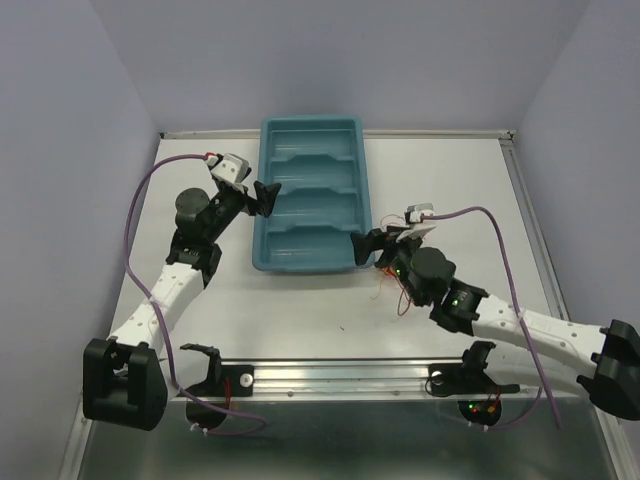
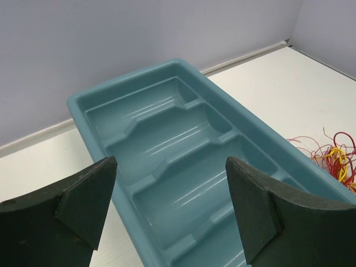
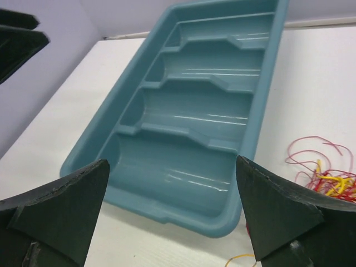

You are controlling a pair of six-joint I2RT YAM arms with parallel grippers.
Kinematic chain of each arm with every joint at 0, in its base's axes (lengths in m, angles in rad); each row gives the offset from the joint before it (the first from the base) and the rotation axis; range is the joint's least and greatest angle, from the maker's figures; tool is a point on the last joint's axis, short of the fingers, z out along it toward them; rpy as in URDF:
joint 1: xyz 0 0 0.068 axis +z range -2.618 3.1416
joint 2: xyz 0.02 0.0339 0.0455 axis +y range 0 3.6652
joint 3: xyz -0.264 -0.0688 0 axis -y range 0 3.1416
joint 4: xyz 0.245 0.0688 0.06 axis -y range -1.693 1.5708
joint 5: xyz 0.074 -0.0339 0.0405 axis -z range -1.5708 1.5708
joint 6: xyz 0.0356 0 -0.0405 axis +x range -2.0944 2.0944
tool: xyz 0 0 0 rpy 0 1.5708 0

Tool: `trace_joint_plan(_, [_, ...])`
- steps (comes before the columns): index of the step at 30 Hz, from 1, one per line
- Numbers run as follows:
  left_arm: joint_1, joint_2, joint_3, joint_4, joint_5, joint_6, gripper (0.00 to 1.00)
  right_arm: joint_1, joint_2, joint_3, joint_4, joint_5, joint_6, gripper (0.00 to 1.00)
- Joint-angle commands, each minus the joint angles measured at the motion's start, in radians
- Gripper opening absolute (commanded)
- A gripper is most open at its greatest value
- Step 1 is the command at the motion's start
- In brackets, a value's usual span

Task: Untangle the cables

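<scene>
The cables are a tangle of thin red and yellow wires (image 1: 403, 298) on the white table, by the teal tray's near right corner and partly hidden under my right arm. The tangle also shows at the right edge of the left wrist view (image 2: 335, 158) and of the right wrist view (image 3: 329, 179). My left gripper (image 1: 266, 196) is open and empty at the tray's left rim, its jaws wide over the tray (image 2: 171, 167). My right gripper (image 1: 366, 247) is open and empty at the tray's near right corner, left of the cables (image 3: 172, 164).
A teal tray (image 1: 310, 122) with several empty compartments lies in the middle of the table, and shows in the left wrist view (image 2: 128, 75) and the right wrist view (image 3: 167, 214). Purple cords run along both arms. Walls close the table on three sides.
</scene>
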Motion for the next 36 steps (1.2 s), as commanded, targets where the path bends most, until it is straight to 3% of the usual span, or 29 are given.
trace_joint_plan(1, [-0.007,-0.029,0.020,0.028,0.033,0.015,0.91,-0.021,0.055,0.157,-0.204,0.286,0.035,1.00])
trace_joint_plan(2, [-0.007,-0.029,0.022,0.027,0.036,0.015,0.91,-0.048,0.076,0.200,-0.206,0.295,0.061,1.00])
trace_joint_plan(3, [-0.007,-0.029,0.022,0.022,0.039,0.015,0.91,-0.100,0.104,0.240,-0.382,0.254,0.162,1.00])
trace_joint_plan(4, [-0.007,-0.030,0.022,0.024,0.039,0.015,0.91,-0.172,0.109,0.278,-0.455,0.173,0.201,1.00])
trace_joint_plan(5, [-0.007,-0.032,0.020,0.024,0.042,0.015,0.91,-0.334,0.107,0.279,-0.492,-0.033,0.226,1.00])
trace_joint_plan(6, [-0.007,-0.032,0.020,0.024,0.048,0.015,0.91,-0.400,0.101,0.279,-0.544,-0.105,0.256,1.00])
trace_joint_plan(8, [-0.007,-0.029,0.025,0.022,0.059,0.014,0.91,-0.465,0.100,0.312,-0.616,-0.100,0.270,1.00])
trace_joint_plan(11, [-0.008,-0.030,0.028,0.013,0.068,0.012,0.91,-0.464,0.112,0.337,-0.796,-0.014,0.327,1.00])
trace_joint_plan(14, [-0.010,-0.033,0.029,0.010,0.079,0.011,0.91,-0.464,0.126,0.252,-0.834,-0.050,0.454,1.00])
trace_joint_plan(20, [-0.011,-0.040,0.032,0.002,0.089,0.009,0.91,-0.466,0.224,0.162,-0.825,-0.138,0.578,1.00])
trace_joint_plan(26, [-0.016,-0.033,0.035,-0.001,0.093,0.012,0.91,-0.466,0.389,0.201,-0.753,-0.162,0.618,0.96])
trace_joint_plan(27, [-0.016,-0.033,0.037,-0.002,0.096,0.014,0.91,-0.464,0.409,0.205,-0.736,-0.136,0.632,0.92])
trace_joint_plan(28, [-0.017,-0.032,0.038,-0.007,0.093,0.015,0.91,-0.466,0.444,0.216,-0.720,-0.125,0.646,0.70])
trace_joint_plan(29, [-0.017,-0.030,0.040,-0.007,0.094,0.015,0.91,-0.464,0.457,0.228,-0.710,-0.093,0.651,0.58])
trace_joint_plan(30, [-0.019,-0.030,0.041,-0.010,0.100,0.015,0.91,-0.464,0.463,0.248,-0.710,-0.078,0.648,0.32])
trace_joint_plan(31, [-0.019,-0.029,0.041,-0.010,0.106,0.017,0.91,-0.464,0.457,0.262,-0.710,-0.063,0.642,0.17])
trace_joint_plan(32, [-0.020,-0.026,0.043,-0.010,0.115,0.018,0.91,-0.464,0.440,0.295,-0.712,-0.035,0.634,0.08])
trace_joint_plan(36, [-0.046,0.000,0.069,-0.016,0.171,0.018,0.91,-0.466,0.344,0.386,-0.709,0.057,0.590,0.06])
